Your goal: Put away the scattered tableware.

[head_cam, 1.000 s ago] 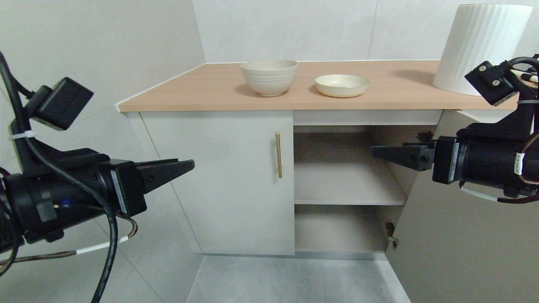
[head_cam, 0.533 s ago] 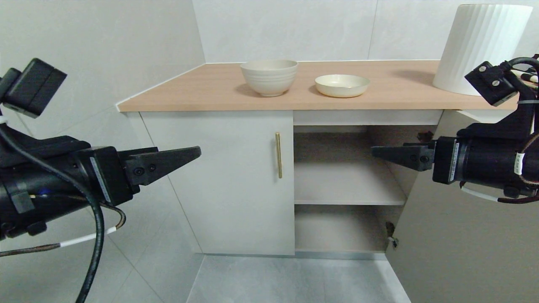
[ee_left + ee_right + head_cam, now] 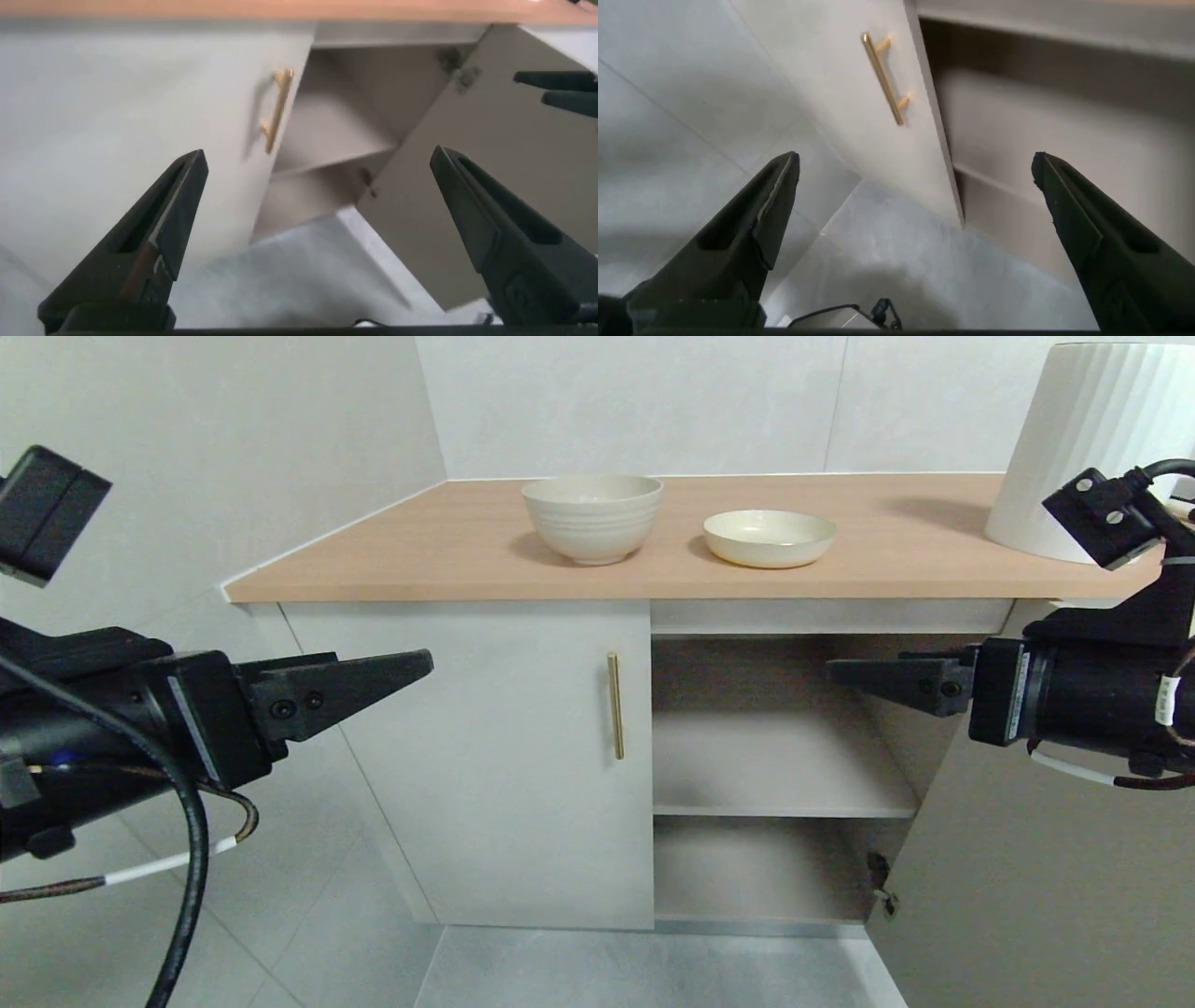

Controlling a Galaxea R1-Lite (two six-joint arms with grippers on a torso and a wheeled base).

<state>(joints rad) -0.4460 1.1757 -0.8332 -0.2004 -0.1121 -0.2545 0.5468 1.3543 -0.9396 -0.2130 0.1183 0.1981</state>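
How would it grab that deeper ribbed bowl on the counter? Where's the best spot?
Probably the rim, coming from above. The ribbed bowl stands upright and open on the counter, so one finger can drop inside its wall and one outside. Its round, sloping body looks awkward for a side squeeze. The shallow dish sits apart on its right.

Bowl (image 3: 593, 518) left of plate (image 3: 768, 538), on counter (image 3: 448, 560)
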